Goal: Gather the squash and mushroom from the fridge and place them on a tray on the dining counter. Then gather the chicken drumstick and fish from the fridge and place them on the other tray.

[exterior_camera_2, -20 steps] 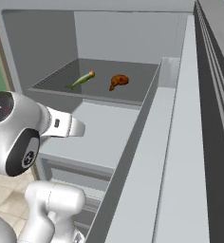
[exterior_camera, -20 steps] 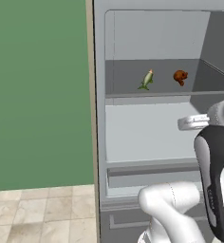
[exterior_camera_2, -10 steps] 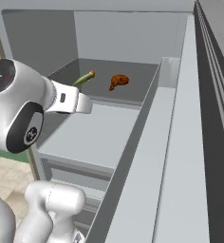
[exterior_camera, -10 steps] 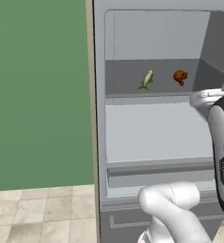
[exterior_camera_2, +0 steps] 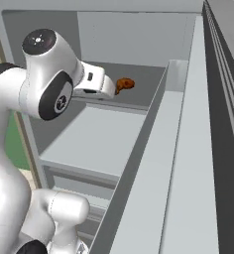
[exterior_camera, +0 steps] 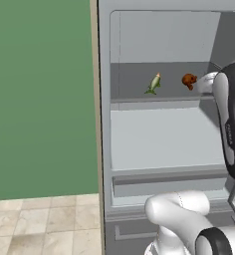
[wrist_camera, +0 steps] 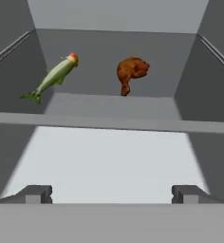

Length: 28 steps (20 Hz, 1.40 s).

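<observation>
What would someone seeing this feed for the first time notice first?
Two small foods on the upper shelf of the open fridge: a greenish fish on the left and a brown chicken drumstick beside it, apart from each other. The white arm reaches up toward that shelf, its gripper facing them with jaws open and empty.

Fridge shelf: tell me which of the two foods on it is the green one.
The fish, slim and greenish with a reddish head, lying left of the drumstick in the hand view. The drumstick is brown and rounded.
</observation>
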Motion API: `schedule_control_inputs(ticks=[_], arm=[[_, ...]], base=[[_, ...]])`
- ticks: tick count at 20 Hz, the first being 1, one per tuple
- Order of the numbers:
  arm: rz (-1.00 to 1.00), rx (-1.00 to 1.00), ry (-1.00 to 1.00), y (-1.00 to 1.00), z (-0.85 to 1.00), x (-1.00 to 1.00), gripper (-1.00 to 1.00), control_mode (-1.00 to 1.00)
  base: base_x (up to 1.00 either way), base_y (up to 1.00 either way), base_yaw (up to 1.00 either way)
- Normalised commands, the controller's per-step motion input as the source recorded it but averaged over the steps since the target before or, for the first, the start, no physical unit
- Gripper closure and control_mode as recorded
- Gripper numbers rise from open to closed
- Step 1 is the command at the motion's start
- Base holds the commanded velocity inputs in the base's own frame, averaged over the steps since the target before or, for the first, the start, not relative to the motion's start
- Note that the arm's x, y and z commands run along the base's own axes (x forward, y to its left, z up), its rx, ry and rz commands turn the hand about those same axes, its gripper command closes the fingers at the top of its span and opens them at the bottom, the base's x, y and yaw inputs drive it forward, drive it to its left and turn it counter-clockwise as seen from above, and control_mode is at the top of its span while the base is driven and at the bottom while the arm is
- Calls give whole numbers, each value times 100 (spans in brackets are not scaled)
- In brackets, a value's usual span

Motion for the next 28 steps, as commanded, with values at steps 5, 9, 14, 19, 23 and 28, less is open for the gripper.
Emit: schedule_control_inputs(ticks=[5, 9, 14, 19, 23, 28], arm=[[0, 0, 9, -4, -12, 81, -100, -100], [0, -2, 5, 0, -41, 74, -100, -100], [0, -1, 2, -4, -41, 50, -100, -100], [0, 0, 2, -17, -17, 34, -100, -100], [0, 0, 3, -20, -14, 35, -100, -100], [0, 0, 3, -19, -10, 37, -100, -100]], base=[[0, 0, 0], [0, 0, 0], [0, 0, 0], [0, 0, 0], [0, 0, 0], [0, 0, 0]])
